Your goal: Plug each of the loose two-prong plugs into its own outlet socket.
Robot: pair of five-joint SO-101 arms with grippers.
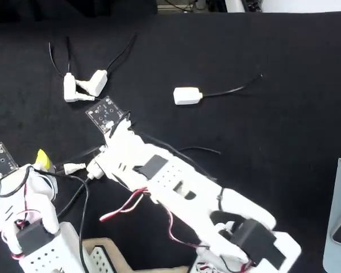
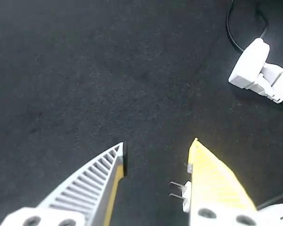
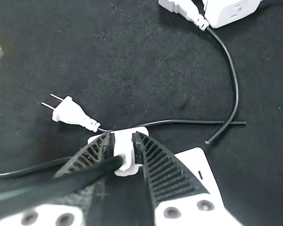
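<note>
The right gripper [image 3: 124, 147] is clamping a small white block [image 3: 128, 157] between its dark fingers on the black table [image 1: 273, 57], while a loose two-prong plug [image 3: 68, 112] is lying just beside it, its prongs pointing away from the block. The left gripper [image 2: 157, 143] (one finger yellow, one grey) is hovering over the cloth with its fingers spread wide and gripping nothing, the plug's prongs showing just beside the yellow finger [image 2: 212, 183]. Farther back, two white connector pieces [image 1: 71, 90] are lying touching each other, and another white piece [image 1: 187, 95] with a cable is resting well apart.
</note>
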